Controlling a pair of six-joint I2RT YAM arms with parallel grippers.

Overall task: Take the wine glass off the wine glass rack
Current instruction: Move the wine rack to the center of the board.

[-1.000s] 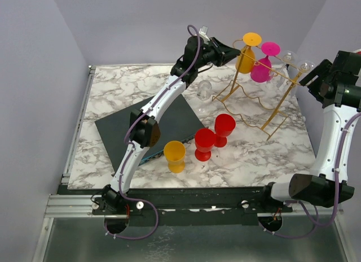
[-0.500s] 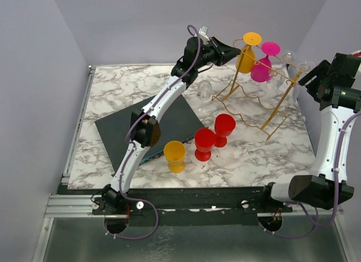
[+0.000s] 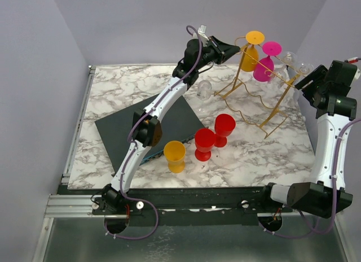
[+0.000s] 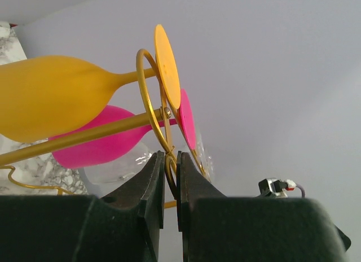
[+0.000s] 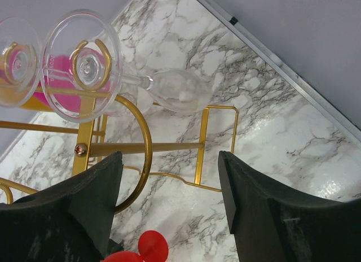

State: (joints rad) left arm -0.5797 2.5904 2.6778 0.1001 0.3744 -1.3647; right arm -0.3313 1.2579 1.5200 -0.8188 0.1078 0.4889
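Note:
The gold wire rack (image 3: pixel 255 101) stands at the table's far right. A yellow glass (image 3: pixel 249 54), a pink glass (image 3: pixel 263 67) and two clear wine glasses (image 3: pixel 292 61) hang upside down from it. My left gripper (image 3: pixel 236 47) is shut on the rack's curled scroll end (image 4: pixel 167 160), beside the yellow glass (image 4: pixel 51 95) and the pink glass (image 4: pixel 96 143). My right gripper (image 3: pixel 306 80) is open at the rack's right end. In the right wrist view the gripper (image 5: pixel 169 166) sits just below a clear glass (image 5: pixel 175 90), whose base (image 5: pixel 82 64) rests on the rail, and is not touching it.
A clear glass (image 3: pixel 204 91) stands left of the rack. Two red glasses (image 3: pixel 224 126) and a yellow cup (image 3: pixel 175 154) stand mid-table in front of it. A dark mat (image 3: pixel 124 132) lies on the left. The table's edge rail (image 5: pixel 282 64) runs close behind the rack.
My right gripper has moved left and down, closer to the rack's right end. The rack top with its glasses has shifted slightly right. The left gripper stays shut on the scroll.

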